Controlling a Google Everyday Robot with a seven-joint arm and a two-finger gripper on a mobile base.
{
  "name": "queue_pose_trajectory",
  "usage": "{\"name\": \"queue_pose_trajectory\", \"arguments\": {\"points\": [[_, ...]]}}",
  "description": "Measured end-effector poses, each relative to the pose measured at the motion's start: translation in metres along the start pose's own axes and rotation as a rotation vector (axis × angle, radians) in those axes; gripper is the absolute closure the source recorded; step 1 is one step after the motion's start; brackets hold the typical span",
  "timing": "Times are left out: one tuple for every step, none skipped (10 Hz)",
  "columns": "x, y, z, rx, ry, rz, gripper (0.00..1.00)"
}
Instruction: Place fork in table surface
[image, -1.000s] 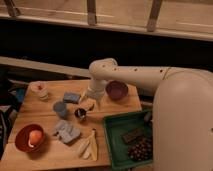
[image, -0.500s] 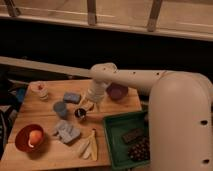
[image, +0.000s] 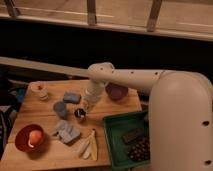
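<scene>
- Over the middle of the table surface, the gripper points down from a thick white arm that reaches in from the right edge.
- The gripper is narrow and closing; whether it is holding anything cannot be told; its tip merges with what lies beneath it.
- Just below the gripper tip, touching it or nearly so, stands a small dark metal cup.
- As for the fork, no thin silvery piece can be picked out with certainty; the patch between the gripper and the dark cup is too blurred to say whether it is there.
- Left of the dark cup sits a blue-grey cup, and just behind that, toward the far edge, a blue block.
- Near the far-left corner stands a small pale pot with something reddish on top.
- At the near-left corner lies a red bowl with a round orange thing in it.
- Between the red bowl and the middle of the near edge lie grey-blue pieces, and just right of them cream-yellow elongated pieces.
- Toward the far-right corner, partly behind the arm, is a purple bowl.
- At the near-right corner rests a green tray, holding a dark flat block and a dark clustered heap; the arm's bulk hides its right side.
</scene>
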Motion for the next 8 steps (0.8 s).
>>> {"name": "queue_pose_trajectory", "arguments": {"points": [[0.002, 0.004, -0.005, -0.011, -0.006, -0.011, 0.99], [0.003, 0.009, -0.013, -0.021, -0.015, -0.022, 1.0], [0.004, 0.014, -0.022, -0.036, -0.03, -0.037, 1.0], [0.005, 0.021, -0.03, -0.051, -0.042, -0.05, 1.0], [0.005, 0.023, -0.037, -0.067, -0.054, -0.056, 1.0], [0.005, 0.027, -0.052, -0.092, -0.076, -0.063, 1.0], [0.005, 0.03, -0.068, -0.113, -0.101, -0.068, 1.0], [0.005, 0.034, -0.084, -0.132, -0.127, -0.074, 1.0]]}}
